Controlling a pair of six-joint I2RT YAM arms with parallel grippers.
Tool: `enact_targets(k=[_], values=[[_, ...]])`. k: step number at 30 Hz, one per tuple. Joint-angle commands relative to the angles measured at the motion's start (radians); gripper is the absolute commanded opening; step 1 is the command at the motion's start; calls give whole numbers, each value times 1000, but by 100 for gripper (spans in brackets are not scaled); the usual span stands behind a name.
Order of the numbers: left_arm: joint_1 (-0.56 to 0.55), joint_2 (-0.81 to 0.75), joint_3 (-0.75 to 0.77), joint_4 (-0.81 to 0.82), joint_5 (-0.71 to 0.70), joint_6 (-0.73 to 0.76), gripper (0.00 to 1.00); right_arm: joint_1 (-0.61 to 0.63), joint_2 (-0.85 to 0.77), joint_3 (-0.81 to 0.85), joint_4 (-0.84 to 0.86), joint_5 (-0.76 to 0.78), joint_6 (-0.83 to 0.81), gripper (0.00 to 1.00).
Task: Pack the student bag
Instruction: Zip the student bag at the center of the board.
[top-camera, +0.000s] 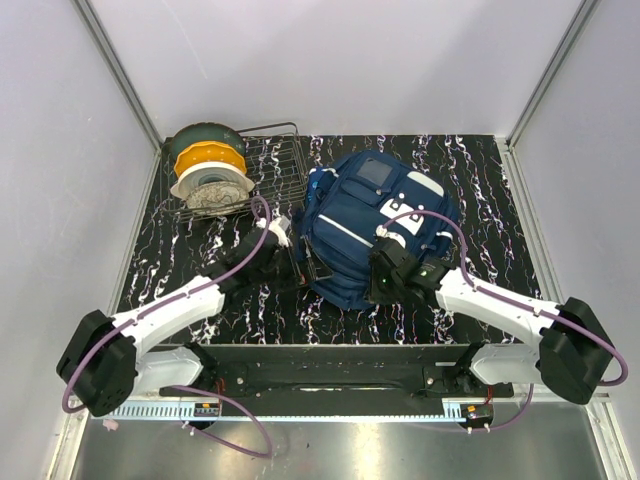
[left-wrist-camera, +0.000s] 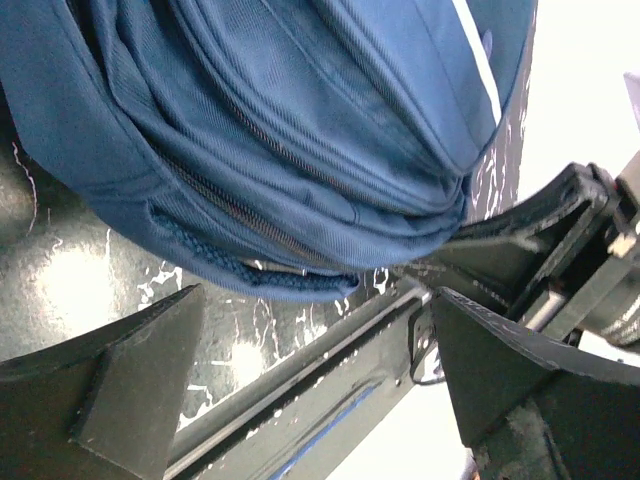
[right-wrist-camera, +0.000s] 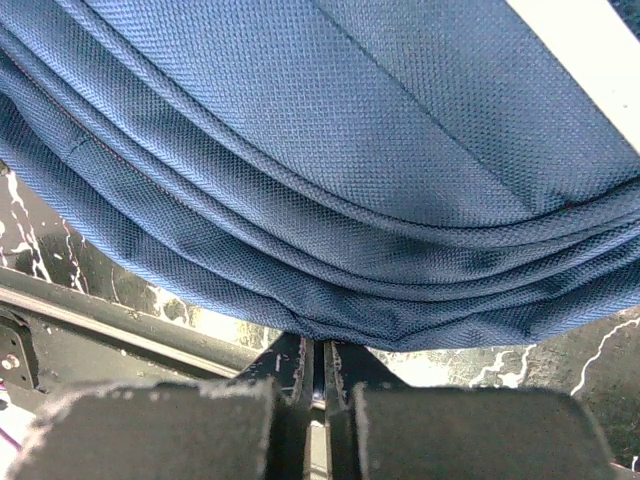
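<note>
The student bag (top-camera: 370, 215), navy with white stripes and patches, lies on the black marbled table, its zips drawn closed in the wrist views. My left gripper (top-camera: 292, 262) is at the bag's near left corner. In the left wrist view it (left-wrist-camera: 315, 310) stands wide open with nothing between its fingers, and the student bag (left-wrist-camera: 300, 130) hangs just beyond the tips. My right gripper (top-camera: 384, 280) is at the bag's near right edge. In the right wrist view it (right-wrist-camera: 318, 345) is shut, its tips pinching the lowest fold of the student bag (right-wrist-camera: 350, 150).
A wire basket (top-camera: 270, 150) stands at the back left, touching the bag, with a row of plates and bowls in it. The black base rail (top-camera: 320, 365) runs along the near edge. White walls close in both sides and the back.
</note>
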Motion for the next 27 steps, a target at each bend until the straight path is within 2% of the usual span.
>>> enact_targets(k=[1,8,10,13,14,15,18,23,27], values=[[-34,48,43,84,-146,-112,99,-2,-43,33,85,-42,6,0],[-49,207,115,168,-155,-135,99,0,-80,15,111,-100,-19,0],[-51,235,122,209,-161,-133,96,-2,-95,6,123,-112,-31,0],[-46,246,104,275,-166,-127,71,-2,-104,0,120,-125,-49,0],[-42,249,109,277,-168,-121,58,-2,-106,-2,116,-117,-48,0],[-42,254,110,272,-168,-113,38,-2,-104,-6,110,-112,-48,0],[-28,243,103,275,-163,-92,0,-2,-104,-14,87,-79,-45,0],[30,182,108,260,-146,-47,0,0,-91,-22,2,91,10,0],[87,123,158,217,-87,2,0,-18,-112,-48,-110,224,130,0]])
